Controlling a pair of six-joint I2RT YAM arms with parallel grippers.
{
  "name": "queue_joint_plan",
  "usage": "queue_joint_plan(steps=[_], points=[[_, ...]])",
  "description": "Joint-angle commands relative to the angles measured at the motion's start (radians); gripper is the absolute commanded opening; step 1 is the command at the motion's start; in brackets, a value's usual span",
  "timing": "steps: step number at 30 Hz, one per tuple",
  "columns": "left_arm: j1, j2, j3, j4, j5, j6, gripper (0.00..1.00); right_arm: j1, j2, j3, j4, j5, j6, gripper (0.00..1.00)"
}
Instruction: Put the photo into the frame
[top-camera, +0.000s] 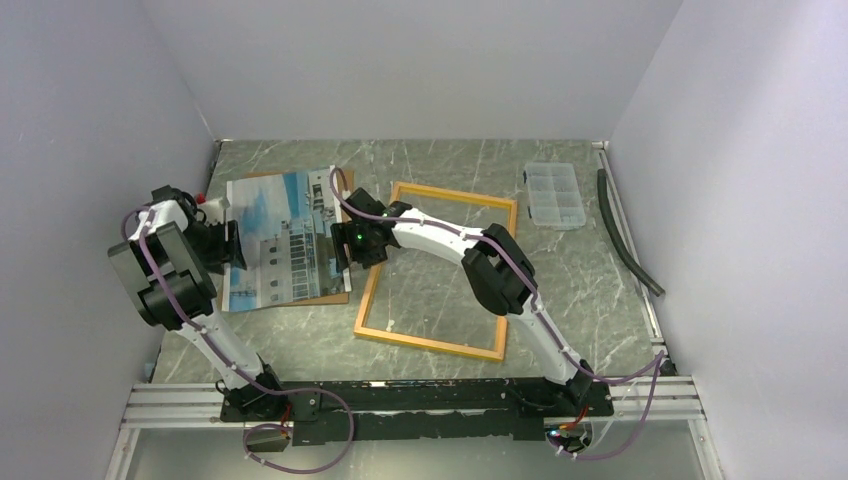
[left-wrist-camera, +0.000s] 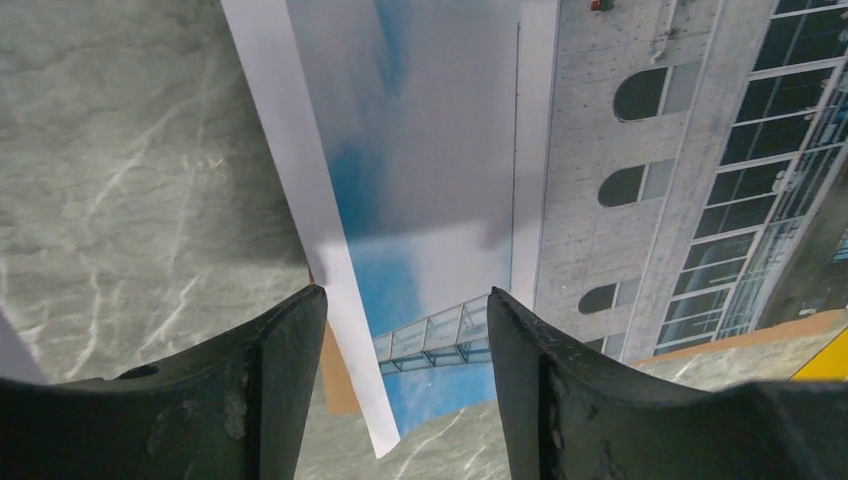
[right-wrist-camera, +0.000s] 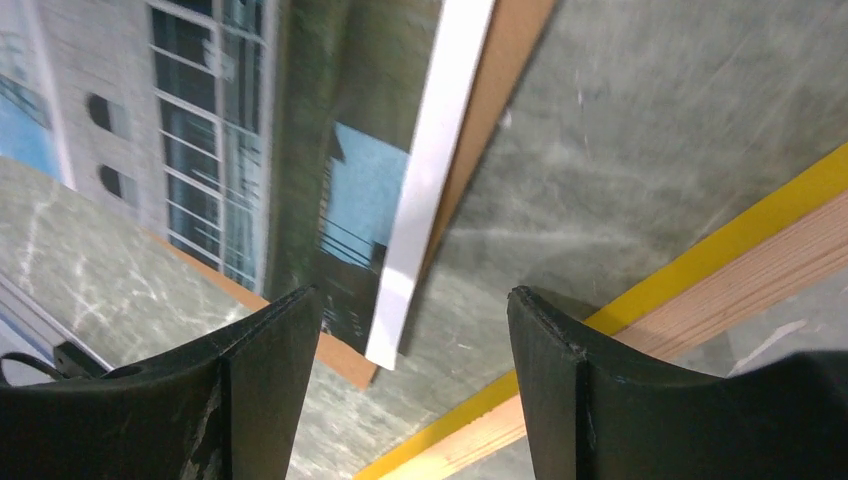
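Note:
The photo (top-camera: 280, 235), a white building against blue sky, lies face up on a brown backing board (top-camera: 300, 297) at the left of the table. The frame (top-camera: 430, 343), yellow-edged and wood-brown, lies flat to its right. My left gripper (top-camera: 228, 245) is open at the photo's left edge. In the left wrist view the photo (left-wrist-camera: 450, 150) and its white border show between the open left gripper (left-wrist-camera: 405, 340). My right gripper (top-camera: 345, 245) is open at the photo's right edge. In the right wrist view the photo's white border (right-wrist-camera: 420, 200), the board (right-wrist-camera: 340, 355) and the frame's yellow rim (right-wrist-camera: 700, 260) lie below the open right gripper (right-wrist-camera: 413, 340).
A small clear compartment box (top-camera: 555, 195) sits at the back right. A black hose (top-camera: 625, 235) runs along the right wall. Grey walls close in the left, back and right sides. The table top is green marble.

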Motion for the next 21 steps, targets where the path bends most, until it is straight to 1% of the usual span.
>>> queue_joint_plan(steps=[1, 6, 12, 16, 21], points=[[0.004, 0.011, -0.036, 0.052, 0.048, 0.024, 0.63, 0.007, -0.017, -0.040, 0.020, -0.069, 0.032, 0.71], [0.004, 0.028, -0.070, 0.077, 0.045, 0.032, 0.57, 0.007, 0.009, -0.035, 0.039, -0.128, 0.063, 0.70], [0.004, 0.037, -0.101, 0.096, 0.056, 0.035, 0.49, 0.003, 0.002, -0.079, 0.135, -0.232, 0.116, 0.68], [0.004, 0.041, -0.113, 0.101, 0.058, 0.043, 0.47, -0.019, -0.034, -0.160, 0.271, -0.316, 0.197, 0.67], [0.003, 0.044, -0.121, 0.103, 0.060, 0.048, 0.45, -0.045, -0.104, -0.230, 0.370, -0.342, 0.240, 0.66]])
